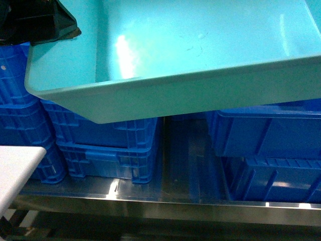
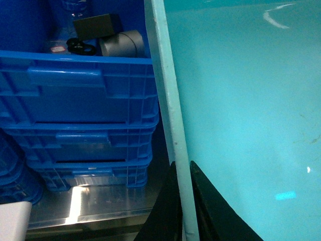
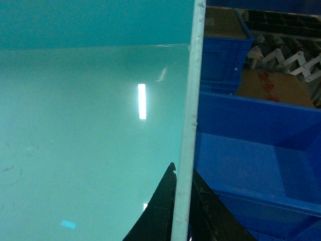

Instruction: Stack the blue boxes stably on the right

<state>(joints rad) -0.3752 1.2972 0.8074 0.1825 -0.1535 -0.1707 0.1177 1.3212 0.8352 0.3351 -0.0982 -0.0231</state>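
The light turquoise tub [image 1: 200, 45] hangs in the air, tilted, and fills the top of the head view. My left gripper [image 2: 183, 165] is shut on its left rim [image 2: 168, 100], one finger inside the wall and one outside. My right gripper [image 3: 183, 170] is shut on the opposite rim [image 3: 193, 100] in the same way. In the head view only the left gripper's black body [image 1: 45, 22] shows, at the top left. The royal-blue smooth tub [image 1: 271, 133] sits below the raised one at the right, and its open inside [image 3: 251, 165] shows beside the right gripper.
Ribbed dark-blue crates [image 1: 105, 145] are stacked at the left [image 2: 80, 100], the top one holding a grey cylinder [image 2: 123, 44]. Another ribbed crate [image 1: 271, 181] lies under the royal-blue tub. All stand on a steel shelf [image 1: 165, 201]. A white surface [image 1: 17, 165] juts in at the lower left.
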